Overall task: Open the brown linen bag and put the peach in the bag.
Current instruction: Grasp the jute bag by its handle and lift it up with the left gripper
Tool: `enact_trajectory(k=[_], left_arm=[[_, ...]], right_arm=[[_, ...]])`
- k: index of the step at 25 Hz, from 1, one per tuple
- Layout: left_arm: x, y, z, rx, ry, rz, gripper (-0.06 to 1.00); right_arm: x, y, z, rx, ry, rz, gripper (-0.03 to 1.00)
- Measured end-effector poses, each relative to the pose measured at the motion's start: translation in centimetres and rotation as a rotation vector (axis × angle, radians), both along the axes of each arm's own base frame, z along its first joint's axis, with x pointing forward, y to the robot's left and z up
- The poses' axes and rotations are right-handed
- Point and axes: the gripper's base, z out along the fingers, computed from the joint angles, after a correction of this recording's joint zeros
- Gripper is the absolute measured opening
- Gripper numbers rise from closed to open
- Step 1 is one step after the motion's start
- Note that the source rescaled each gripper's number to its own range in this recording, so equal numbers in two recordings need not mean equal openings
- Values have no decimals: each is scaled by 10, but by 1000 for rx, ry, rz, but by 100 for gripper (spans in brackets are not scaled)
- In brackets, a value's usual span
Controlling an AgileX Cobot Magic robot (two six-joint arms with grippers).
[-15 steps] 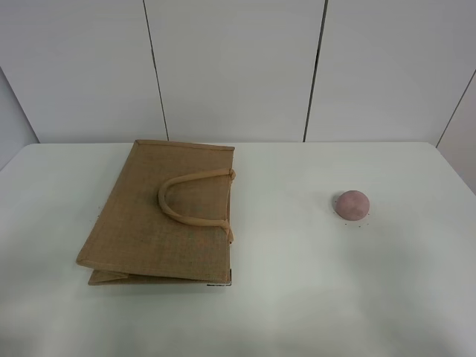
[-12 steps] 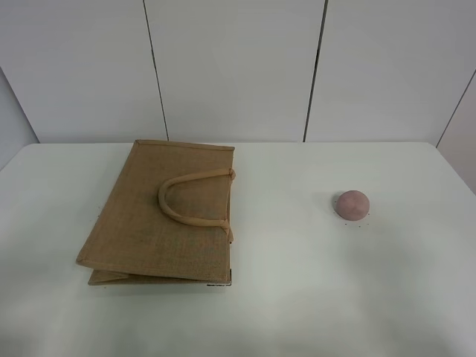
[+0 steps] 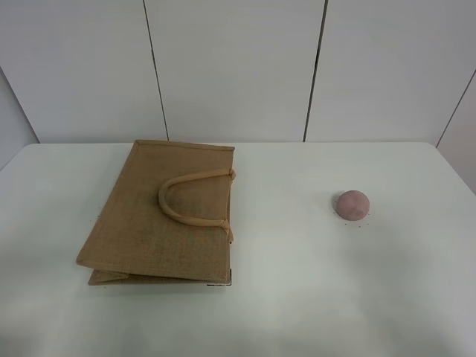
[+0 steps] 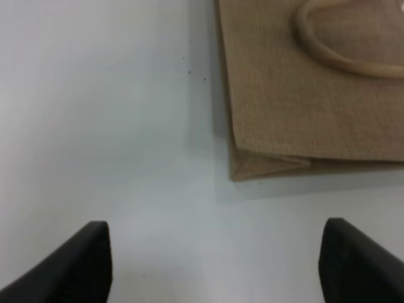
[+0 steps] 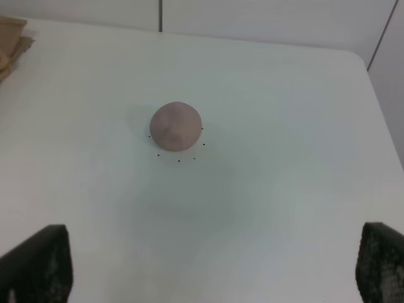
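The brown linen bag [image 3: 163,212] lies flat and closed on the left of the white table, its beige handle [image 3: 192,201] folded over its top face. Its near corner shows in the left wrist view [image 4: 303,95]. The peach [image 3: 352,204] sits alone on the right of the table and shows in the right wrist view [image 5: 176,126]. My left gripper [image 4: 214,265] is open and empty, above the bare table short of the bag's corner. My right gripper [image 5: 214,271] is open and empty, well short of the peach. Neither arm shows in the exterior high view.
The white table [image 3: 282,297] ends at a white panelled wall [image 3: 238,67] at the back. Its right edge [image 5: 379,95] runs well away from the peach. Tiny dark specks lie on the table around the peach.
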Motion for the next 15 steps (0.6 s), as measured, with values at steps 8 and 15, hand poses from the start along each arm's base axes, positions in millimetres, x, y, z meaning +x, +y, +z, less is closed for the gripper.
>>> enact_trajectory(k=[8,15], left_arm=[[75,-2,55,7,236,0,100],[188,-6,81,12,377,0,100]], right_arm=[[0,0,0,0,0,0,100],[0,0,0,0,0,0,100]])
